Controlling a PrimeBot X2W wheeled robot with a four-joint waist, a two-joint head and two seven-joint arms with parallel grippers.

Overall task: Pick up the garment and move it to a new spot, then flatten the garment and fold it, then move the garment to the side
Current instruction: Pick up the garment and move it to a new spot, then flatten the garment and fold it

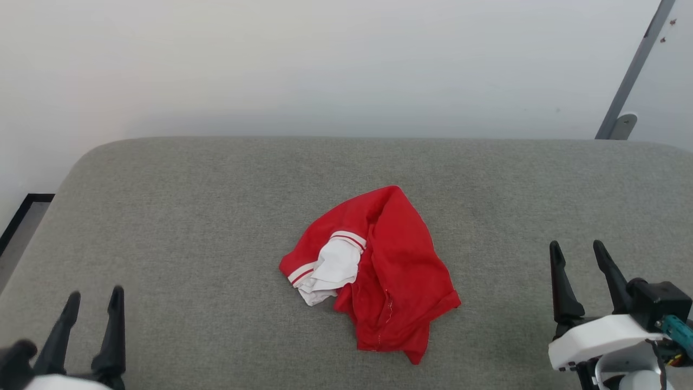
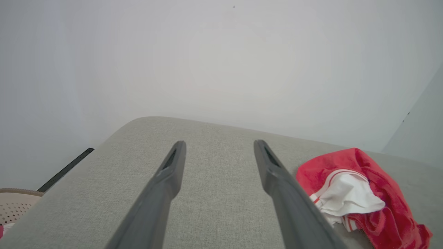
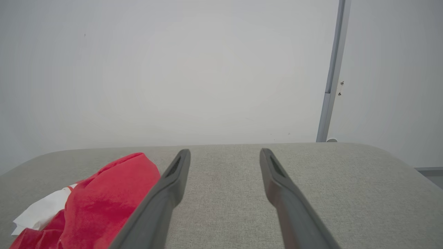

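In the head view the garment (image 1: 379, 271) lies crumpled at the center of the grey cushion (image 1: 189, 216), the left gripper (image 1: 93, 303) lower left and right gripper (image 1: 578, 253) lower right both spread and empty; the left wrist view has the garment (image 2: 363, 193) lower right, the right wrist view has it (image 3: 104, 197) lower left.

The bunched garment (image 1: 400, 260) hides its inner folds; a perforated basket (image 2: 15, 204) is cropped at the edge.
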